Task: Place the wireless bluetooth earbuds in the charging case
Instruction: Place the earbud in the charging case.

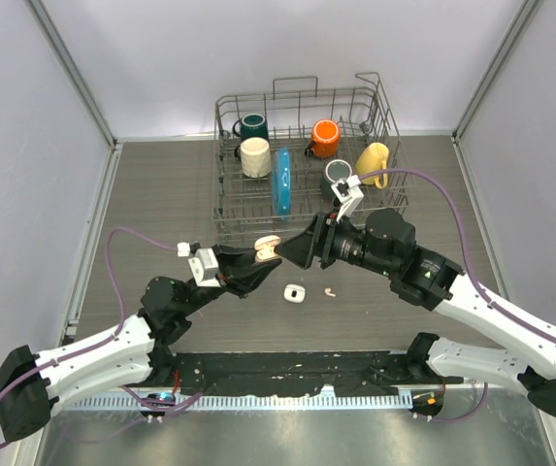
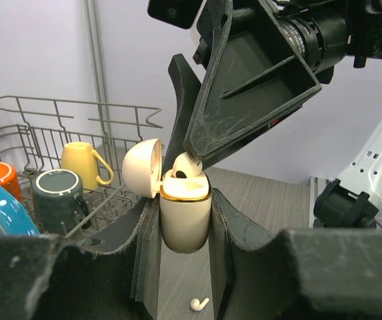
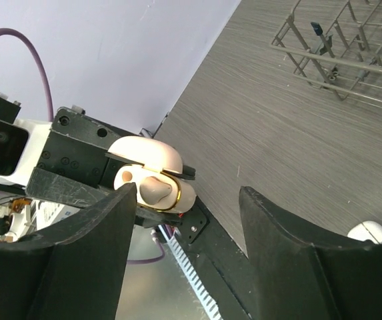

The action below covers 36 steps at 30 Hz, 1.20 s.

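Above the table [image 1: 161,194], left claw [image 1: 261,257] tight on the open charging case [image 2: 185,217], right claw [image 3: 187,197] spread.

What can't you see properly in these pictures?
- Top view: charging case, partly hidden by the left gripper and right gripper.
- Left wrist view: earbud in the case, half covered by the right jaws.
- Right wrist view: white object, half hidden by the right jaws.
- Top view: loose earbud, too small.
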Motion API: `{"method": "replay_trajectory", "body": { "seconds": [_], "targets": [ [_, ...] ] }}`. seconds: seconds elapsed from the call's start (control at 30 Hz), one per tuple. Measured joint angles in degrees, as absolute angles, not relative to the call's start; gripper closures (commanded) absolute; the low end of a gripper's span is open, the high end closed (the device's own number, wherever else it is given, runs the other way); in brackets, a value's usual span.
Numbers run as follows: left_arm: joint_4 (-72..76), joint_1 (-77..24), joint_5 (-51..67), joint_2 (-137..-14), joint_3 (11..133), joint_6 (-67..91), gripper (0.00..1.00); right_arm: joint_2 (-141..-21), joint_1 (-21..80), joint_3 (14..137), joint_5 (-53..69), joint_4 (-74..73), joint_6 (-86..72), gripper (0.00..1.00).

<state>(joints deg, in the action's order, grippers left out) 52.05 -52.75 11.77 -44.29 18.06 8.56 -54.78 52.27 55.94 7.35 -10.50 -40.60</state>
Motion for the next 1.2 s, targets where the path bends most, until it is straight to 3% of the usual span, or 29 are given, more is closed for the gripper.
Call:
{"method": "replay_trajectory", "body": {
  "seconds": [0.6,1.2],
  "targets": [
    [52.7,-52.8,12.4,-44.8,18.0,8.6,1.0,-57.5,50.6,49.4,14.9,1.5,-51.0,0.26],
    [55.1,-52.7,13.0,-45.5,18.0,8.6,0.98,-59.7,49.2,47.8,22.9,10.7,-57.2,0.74]
  ]
}}
